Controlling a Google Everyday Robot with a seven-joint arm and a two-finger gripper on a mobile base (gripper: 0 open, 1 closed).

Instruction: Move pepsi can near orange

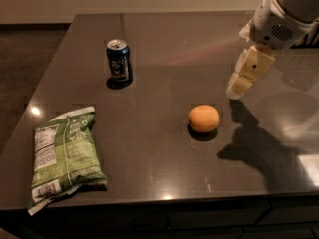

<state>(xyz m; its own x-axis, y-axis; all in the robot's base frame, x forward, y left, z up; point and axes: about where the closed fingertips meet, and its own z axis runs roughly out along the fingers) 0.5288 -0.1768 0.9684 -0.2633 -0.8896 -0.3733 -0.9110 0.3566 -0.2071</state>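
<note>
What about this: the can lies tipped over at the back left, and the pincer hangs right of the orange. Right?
No. The camera view shows the can standing upright at the back left. The pincer hangs right of the orange.

Single camera view on record. It looks from above the near edge of the worktop (164, 49), pitched steeply downward and facing the far wall. Range is moderate: the near, left and far edges are in frame, the right edge is cut off. The gripper (238, 87) hangs at upper right, above the surface.
</note>
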